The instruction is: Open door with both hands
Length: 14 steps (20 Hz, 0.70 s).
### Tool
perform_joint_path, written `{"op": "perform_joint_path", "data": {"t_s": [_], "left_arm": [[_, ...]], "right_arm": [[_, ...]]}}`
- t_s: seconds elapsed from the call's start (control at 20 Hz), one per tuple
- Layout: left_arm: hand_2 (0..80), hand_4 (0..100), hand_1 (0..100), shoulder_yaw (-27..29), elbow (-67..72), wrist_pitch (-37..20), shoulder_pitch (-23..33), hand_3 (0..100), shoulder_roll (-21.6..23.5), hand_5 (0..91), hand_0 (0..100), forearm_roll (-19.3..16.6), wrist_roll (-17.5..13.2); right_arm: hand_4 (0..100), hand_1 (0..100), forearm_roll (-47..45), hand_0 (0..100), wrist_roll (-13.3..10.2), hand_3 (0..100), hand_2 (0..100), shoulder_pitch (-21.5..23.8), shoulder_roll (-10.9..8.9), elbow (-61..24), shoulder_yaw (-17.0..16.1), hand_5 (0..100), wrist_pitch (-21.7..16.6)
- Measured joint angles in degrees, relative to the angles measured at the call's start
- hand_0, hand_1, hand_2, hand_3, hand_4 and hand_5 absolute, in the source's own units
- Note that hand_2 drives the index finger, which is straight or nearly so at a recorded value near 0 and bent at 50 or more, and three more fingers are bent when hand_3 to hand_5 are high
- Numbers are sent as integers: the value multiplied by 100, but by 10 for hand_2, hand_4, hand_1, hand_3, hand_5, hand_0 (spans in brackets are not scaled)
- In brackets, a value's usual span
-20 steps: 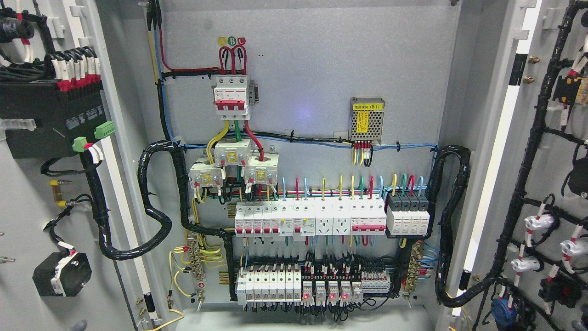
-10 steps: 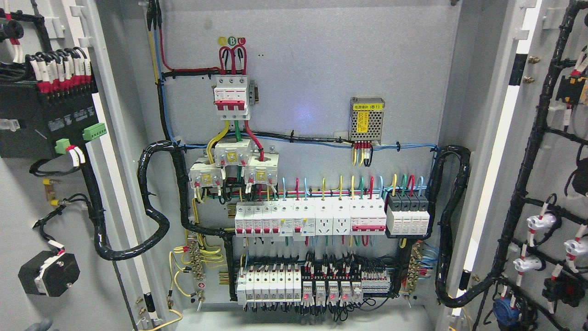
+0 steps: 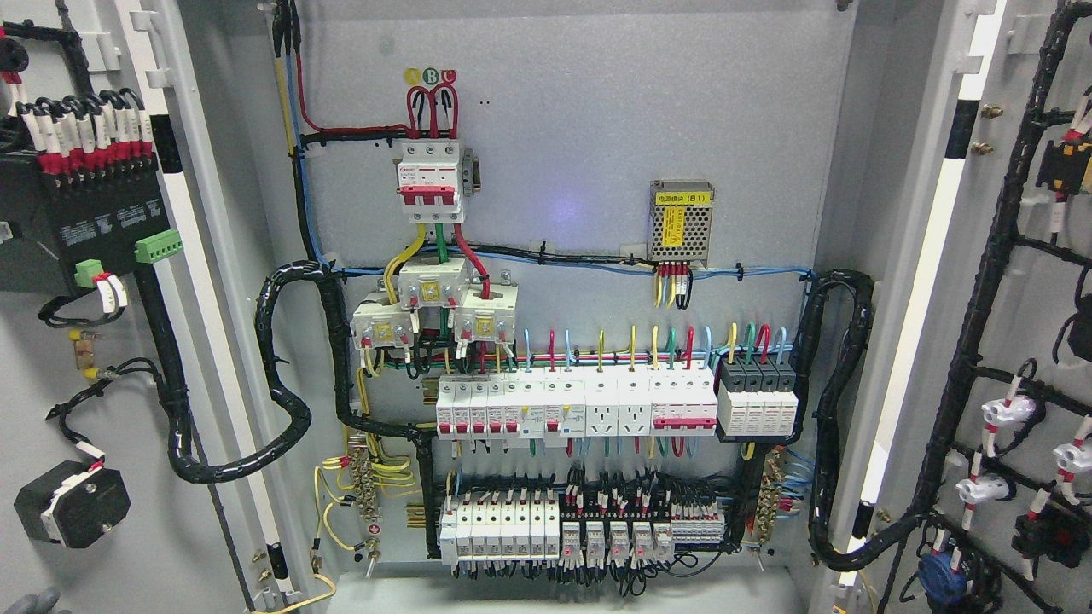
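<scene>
The grey cabinet stands open, and its back panel point(image 3: 580, 128) faces me with the wiring in full view. The left door point(image 3: 51, 384) is swung out at the picture's left, its inner face carrying a black module point(image 3: 85, 230) and a black socket box point(image 3: 72, 503). At the right, the right door point(image 3: 1015, 324) is also swung out, with a black wire harness point(image 3: 981, 281) on it. A grey bit of my left hand point(image 3: 30, 601) shows at the bottom left corner, by the left door's lower edge. My right hand is out of view.
Inside are a red-white main breaker point(image 3: 431, 179), a perforated power supply point(image 3: 681, 220), and rows of white breakers point(image 3: 580, 405). Thick black cable looms point(image 3: 281, 375) run from the cabinet to each door.
The left door has swung further out to the left, and its module and socket box have shifted left. The grey hand part at the bottom edge moved left with it. The right door barely moved.
</scene>
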Motion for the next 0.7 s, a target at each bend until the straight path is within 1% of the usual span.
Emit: {"op": "perform_joint_path", "data": {"t_s": [0.5,0.7], "left_arm": [[0,0,0,271,252,468,-198,0,88,0,0,343,12],[0,0,0,373,361,543,-278,0,107,0,0,430,-6]], "right_arm": [[0,0,-278,191,-1,0,0,169,84,37,-138,0,14],[0,0,-347,191,-2,0,0,216,99,47,-182,0,14]]}}
